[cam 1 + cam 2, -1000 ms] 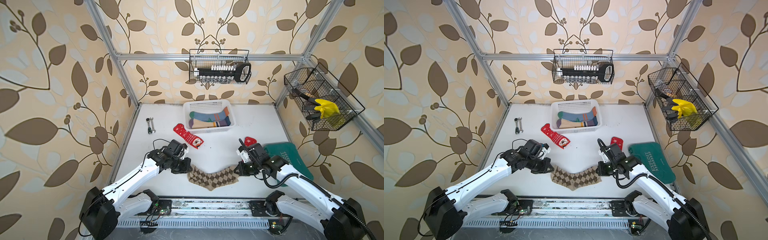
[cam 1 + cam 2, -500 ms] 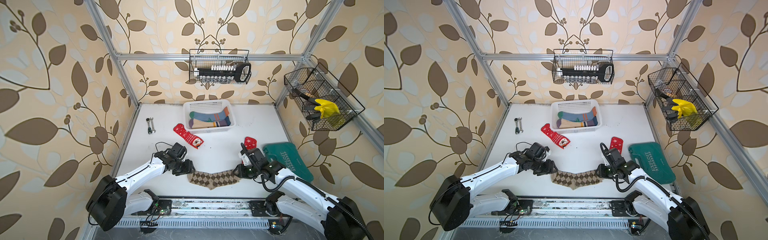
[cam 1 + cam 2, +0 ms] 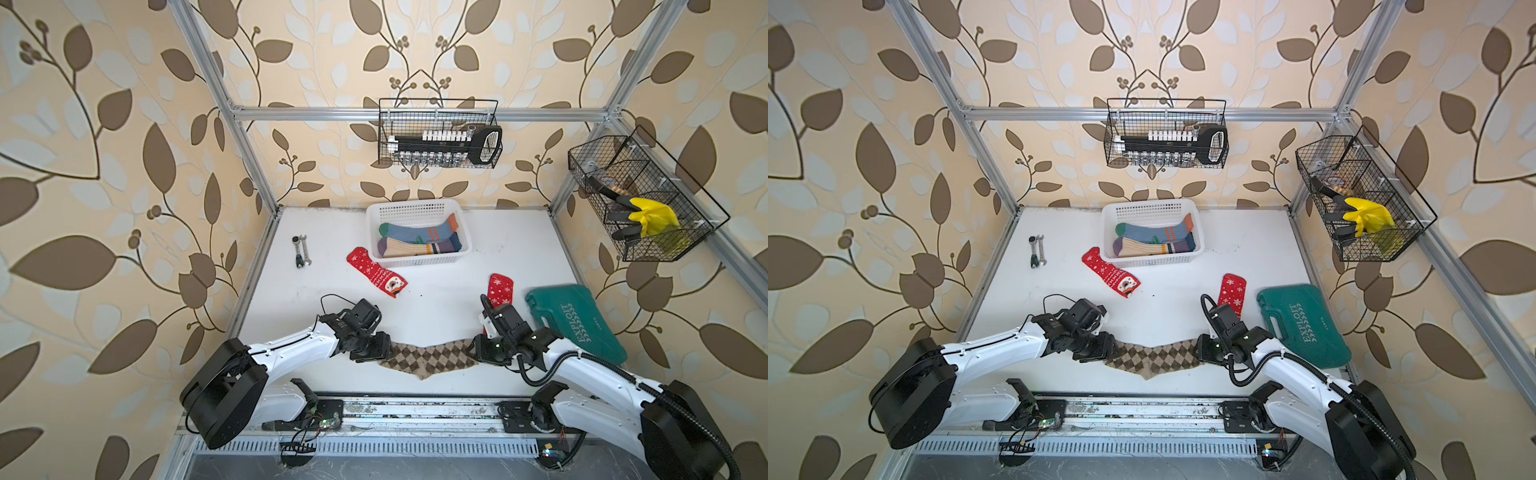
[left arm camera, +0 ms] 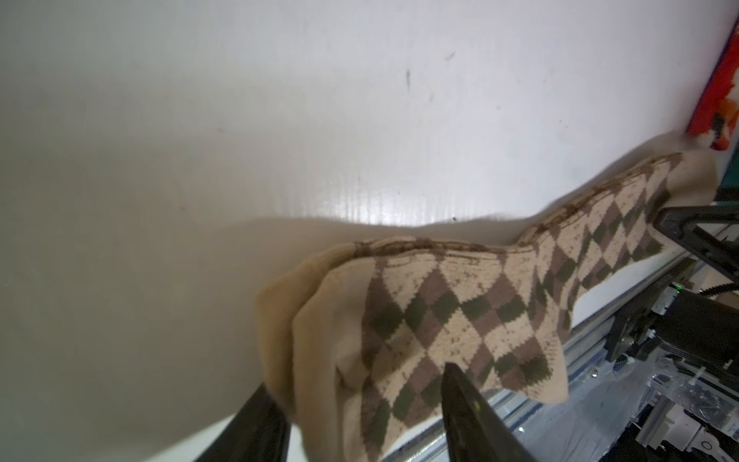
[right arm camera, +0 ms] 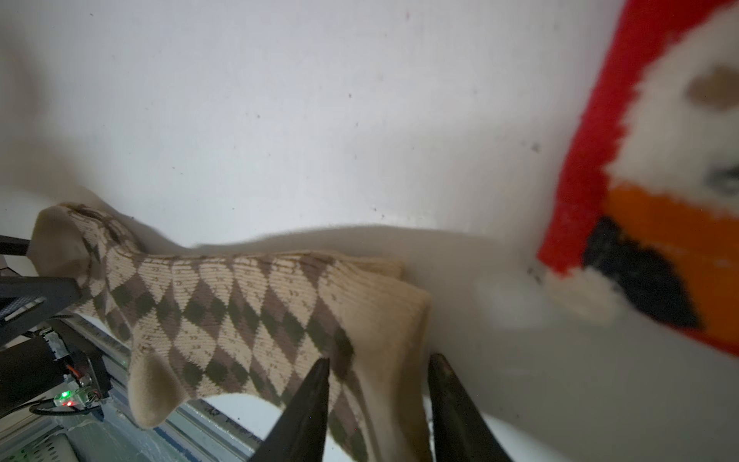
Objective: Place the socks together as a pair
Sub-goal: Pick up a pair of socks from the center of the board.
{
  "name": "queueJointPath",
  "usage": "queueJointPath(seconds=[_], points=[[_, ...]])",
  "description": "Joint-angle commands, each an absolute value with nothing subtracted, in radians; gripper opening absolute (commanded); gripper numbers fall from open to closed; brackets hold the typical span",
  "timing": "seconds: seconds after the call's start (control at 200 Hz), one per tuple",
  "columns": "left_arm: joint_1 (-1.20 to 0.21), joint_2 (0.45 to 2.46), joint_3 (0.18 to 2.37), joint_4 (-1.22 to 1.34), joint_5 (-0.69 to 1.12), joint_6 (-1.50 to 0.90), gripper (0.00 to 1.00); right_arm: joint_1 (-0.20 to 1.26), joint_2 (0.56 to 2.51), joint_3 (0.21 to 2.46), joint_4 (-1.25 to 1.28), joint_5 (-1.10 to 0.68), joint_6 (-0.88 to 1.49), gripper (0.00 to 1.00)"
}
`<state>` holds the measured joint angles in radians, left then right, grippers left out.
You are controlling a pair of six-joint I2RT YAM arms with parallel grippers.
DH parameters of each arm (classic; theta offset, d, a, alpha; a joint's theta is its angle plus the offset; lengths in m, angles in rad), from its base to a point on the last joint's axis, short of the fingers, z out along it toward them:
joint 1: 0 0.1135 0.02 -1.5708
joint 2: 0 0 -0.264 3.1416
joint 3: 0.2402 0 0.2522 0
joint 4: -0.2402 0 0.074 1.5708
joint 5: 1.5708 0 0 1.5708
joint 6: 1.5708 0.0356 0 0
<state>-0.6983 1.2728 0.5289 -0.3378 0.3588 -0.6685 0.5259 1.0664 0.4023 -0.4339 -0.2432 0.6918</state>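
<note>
Brown argyle pair (image 3: 428,360) lies stacked at table (image 3: 519,249) front edge | left gripper (image 4: 356,378), right gripper (image 5: 380,358) unclenched, straddling its ends | blue-grey socks (image 3: 411,232), beige socks (image 3: 409,249) in white basket (image 3: 415,262) | red sock (image 3: 376,277) and its mate (image 3: 500,289) lie well apart, unpaired

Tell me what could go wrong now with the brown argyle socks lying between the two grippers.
1. The left gripper and right gripper, both open, straddle the ends of the stacked argyle socks; pulling away could snag the top sock and shift it.
2. The pair lies close to the front edge of the table and might slide off.
</note>
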Motion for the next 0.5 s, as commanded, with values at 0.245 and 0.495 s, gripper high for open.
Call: queueJointPath(seconds=[0.245,0.495], points=[[-0.717,1.250,0.580,-0.355,0.268,-0.655,0.00,0.561,1.117,0.473,-0.461,-0.217,0.681,0.03],[-0.647,1.284,0.834,-0.452,0.224,-0.564,0.00,0.426,1.142,0.781,-0.571,-0.236,0.517,0.00]])
